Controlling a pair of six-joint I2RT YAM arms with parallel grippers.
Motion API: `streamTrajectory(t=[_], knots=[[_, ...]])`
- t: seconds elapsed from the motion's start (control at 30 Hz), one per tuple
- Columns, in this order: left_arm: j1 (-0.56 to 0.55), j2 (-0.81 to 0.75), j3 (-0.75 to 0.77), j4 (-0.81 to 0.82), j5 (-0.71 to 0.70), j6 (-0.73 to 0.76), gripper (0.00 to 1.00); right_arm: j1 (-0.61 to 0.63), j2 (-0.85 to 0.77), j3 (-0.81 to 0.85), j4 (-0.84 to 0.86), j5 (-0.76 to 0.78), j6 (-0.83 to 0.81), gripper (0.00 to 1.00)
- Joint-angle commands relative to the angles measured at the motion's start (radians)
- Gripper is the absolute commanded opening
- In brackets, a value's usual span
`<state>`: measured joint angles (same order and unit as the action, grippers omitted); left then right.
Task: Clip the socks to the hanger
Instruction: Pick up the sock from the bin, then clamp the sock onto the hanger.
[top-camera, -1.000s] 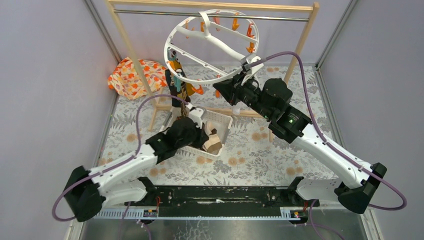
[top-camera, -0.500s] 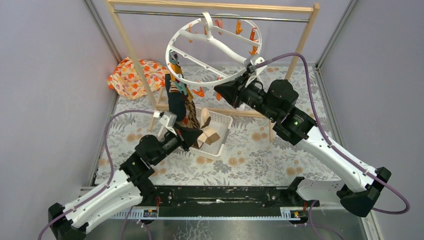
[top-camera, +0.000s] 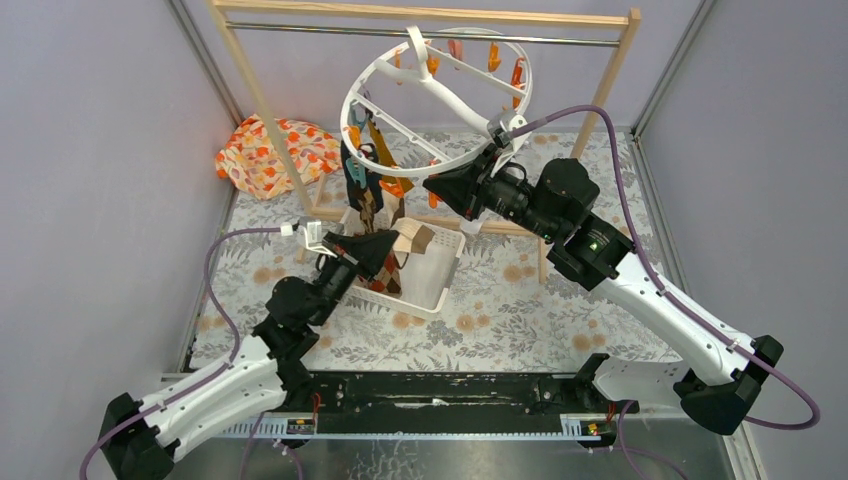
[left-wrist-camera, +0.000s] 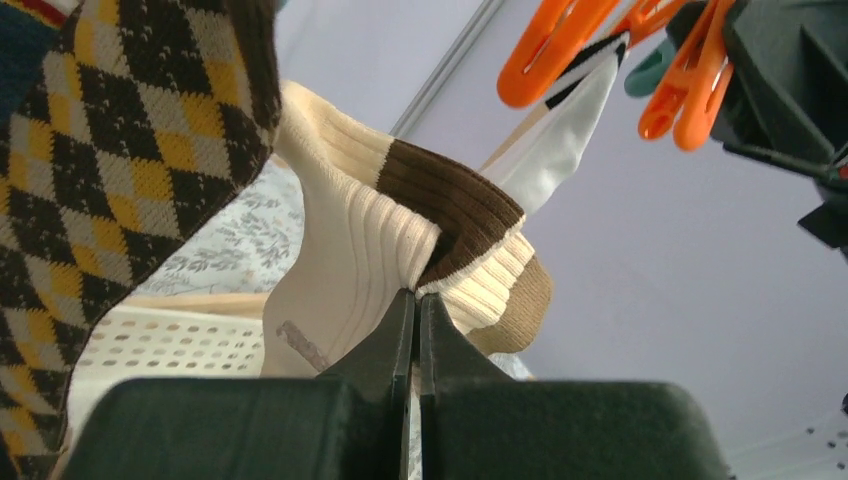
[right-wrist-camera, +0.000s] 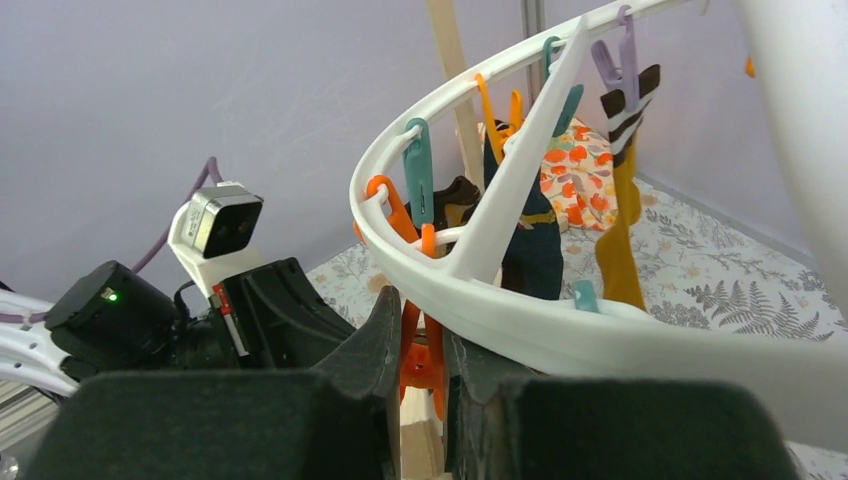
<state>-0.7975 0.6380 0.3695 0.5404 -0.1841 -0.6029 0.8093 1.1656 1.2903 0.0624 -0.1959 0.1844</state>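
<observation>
The white round hanger (top-camera: 437, 100) hangs from the rail, tilted, with orange and teal clips. An argyle sock (top-camera: 365, 215) and dark socks hang from its left side. My left gripper (top-camera: 398, 243) is shut on a cream sock with a brown band (left-wrist-camera: 400, 230) and holds it over the basket, below the hanger. The argyle sock (left-wrist-camera: 130, 170) hangs just to its left. My right gripper (top-camera: 432, 187) is shut on an orange clip (right-wrist-camera: 420, 350) under the hanger's ring (right-wrist-camera: 520, 310). A mustard sock with a striped cuff (right-wrist-camera: 622, 230) and a navy sock (right-wrist-camera: 530, 250) hang beyond.
A white slotted basket (top-camera: 440, 275) with more socks stands under the hanger. The wooden rail frame (top-camera: 255, 90) stands at the back. An orange-flowered cloth bundle (top-camera: 265, 155) lies at the back left. The walls close in on both sides.
My left arm has drawn back and lifted out of the basket with the cream sock in its jaws. The hanger has swung slightly to the right.
</observation>
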Motion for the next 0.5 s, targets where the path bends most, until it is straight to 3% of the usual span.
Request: streamTrajectory(t=[0.0, 0.3, 0.47], knots=[[0.003, 0.059, -0.043, 0.310, -0.074, -0.102, 0.00, -0.001, -0.020, 0.005, 0.030, -0.077, 0.015, 0.00], [0.003, 0.191, -0.100, 0.647, -0.090, -0.200, 0.00, -0.002, 0.003, 0.006, 0.051, -0.112, 0.013, 0.00], [0.003, 0.233, -0.098, 0.726, -0.093, -0.245, 0.00, -0.007, 0.022, 0.004, 0.058, -0.131, 0.012, 0.00]])
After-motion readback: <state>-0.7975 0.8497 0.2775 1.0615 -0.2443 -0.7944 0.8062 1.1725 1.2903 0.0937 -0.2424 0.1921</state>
